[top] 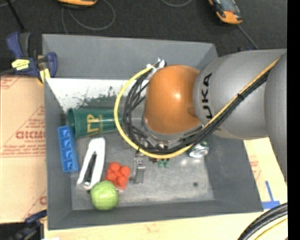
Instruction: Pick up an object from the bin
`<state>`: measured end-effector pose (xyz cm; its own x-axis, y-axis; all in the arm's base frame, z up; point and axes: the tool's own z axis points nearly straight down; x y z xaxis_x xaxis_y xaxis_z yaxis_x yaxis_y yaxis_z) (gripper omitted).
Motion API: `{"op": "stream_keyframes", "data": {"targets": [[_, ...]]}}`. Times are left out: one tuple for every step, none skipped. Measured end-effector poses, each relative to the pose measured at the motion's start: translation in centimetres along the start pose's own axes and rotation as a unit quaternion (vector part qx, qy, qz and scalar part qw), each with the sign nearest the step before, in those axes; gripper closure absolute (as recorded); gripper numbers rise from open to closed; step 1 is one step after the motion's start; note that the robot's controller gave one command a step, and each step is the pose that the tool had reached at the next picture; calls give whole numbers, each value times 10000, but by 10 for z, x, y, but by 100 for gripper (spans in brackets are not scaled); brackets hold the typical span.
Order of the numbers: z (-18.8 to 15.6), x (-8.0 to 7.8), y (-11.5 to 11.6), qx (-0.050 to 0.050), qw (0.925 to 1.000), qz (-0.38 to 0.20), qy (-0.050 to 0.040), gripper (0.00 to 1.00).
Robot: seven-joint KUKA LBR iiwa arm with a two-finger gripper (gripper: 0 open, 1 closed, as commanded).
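The pick is not done yet, as far as the view shows. The arm [240, 99] reaches in from the right, and its orange cover [170, 101] hangs low over the middle of the bin [140, 49]. It hides most of the gripper [145, 166], which sits close to the bin floor. Whether the gripper is open or closed cannot be told, and nothing can be seen in its hold.

Every loose thing appears to lie on the bin floor:
- A dark green can [92, 121] lies on its side at the far left, partly under the arm's cables.
- A blue block [67, 149] lies along the left wall.
- A white stapler [91, 162] lies just right of the block.
- A green apple [104, 195] sits at the near left, touching or almost touching the stapler's near end.
- A red berry cluster [118, 174] sits just beside the apple, on its far right side.
- A small shiny piece [198, 150] lies to the right, under the arm.

The berry cluster is the thing nearest the visible part of the gripper, just to its left, so it is the likeliest target. That is a guess, since the gripper is not around it. Closing on a thing and lifting it clear of the bin both seem left to do.
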<state>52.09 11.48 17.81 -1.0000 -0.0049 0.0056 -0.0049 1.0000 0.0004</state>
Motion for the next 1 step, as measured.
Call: {"op": "stream_keyframes", "data": {"targets": [[-5,-2,-1,-6,10000,20,-42,0]]}}
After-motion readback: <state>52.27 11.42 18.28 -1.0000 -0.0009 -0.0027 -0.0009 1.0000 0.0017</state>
